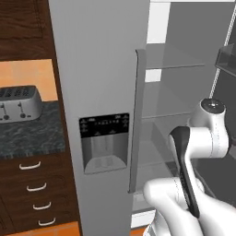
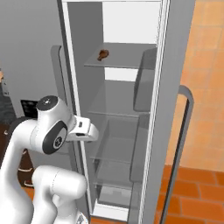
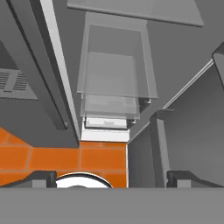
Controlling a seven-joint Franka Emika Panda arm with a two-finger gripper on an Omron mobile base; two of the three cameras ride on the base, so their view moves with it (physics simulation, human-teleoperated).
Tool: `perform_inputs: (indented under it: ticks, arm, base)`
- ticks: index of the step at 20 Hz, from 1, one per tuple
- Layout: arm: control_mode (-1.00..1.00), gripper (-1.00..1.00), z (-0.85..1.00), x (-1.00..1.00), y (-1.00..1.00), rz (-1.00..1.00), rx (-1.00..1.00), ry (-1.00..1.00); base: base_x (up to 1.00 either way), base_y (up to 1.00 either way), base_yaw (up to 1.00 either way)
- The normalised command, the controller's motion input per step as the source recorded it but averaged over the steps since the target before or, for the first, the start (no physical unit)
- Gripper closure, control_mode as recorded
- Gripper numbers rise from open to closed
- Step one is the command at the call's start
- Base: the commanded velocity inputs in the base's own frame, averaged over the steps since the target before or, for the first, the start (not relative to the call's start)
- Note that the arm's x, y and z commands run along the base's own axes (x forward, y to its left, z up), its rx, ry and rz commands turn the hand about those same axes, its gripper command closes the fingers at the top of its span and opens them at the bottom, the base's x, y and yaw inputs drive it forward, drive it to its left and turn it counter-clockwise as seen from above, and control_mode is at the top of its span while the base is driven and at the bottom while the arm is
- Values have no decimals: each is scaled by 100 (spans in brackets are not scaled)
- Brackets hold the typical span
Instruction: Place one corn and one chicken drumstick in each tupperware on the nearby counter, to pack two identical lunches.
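A tall grey fridge (image 1: pixel 99 69) stands with its right door (image 2: pixel 173 87) swung open, showing clear glass shelves (image 2: pixel 118 111) inside. An ice dispenser (image 1: pixel 104 143) sits in the closed left door. Dark wooden drawers (image 1: pixel 34 191) with silver handles lie left of it. The floor (image 3: pixel 61 158) is orange tile, the wall (image 2: pixel 210 78) pale orange.

- The silver four-slot toaster (image 1: pixel 18 103) is cut off by the left edge of the left base view.
- The dark speckled stone counter (image 1: pixel 32 136) runs off that same edge, and its right end is in view against the dark wooden panel beside the fridge.
- The small orange-brown chicken drumstick (image 2: pixel 103 54) on the upper glass shelf (image 2: pixel 127 59) is too small in the right base view to make out its bone end.
- The curved grey handle of the open fridge door (image 2: pixel 186 131) passes below the bottom edge there.
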Motion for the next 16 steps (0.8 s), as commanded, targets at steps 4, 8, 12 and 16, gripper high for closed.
perform_inputs:
  ticks: [4, 8, 12, 16]
  arm:
    - [100, -100, 0, 0, 0, 0, 0, 0]
    - [100, -100, 0, 0, 0, 0, 0, 0]
    - [100, -100, 0, 0, 0, 0, 0, 0]
    - [100, -100, 0, 0, 0, 0, 0, 0]
  base:
    - [17, -37, 1]
    - [40, -11, 0]
    - [28, -22, 0]
    - [45, -26, 0]
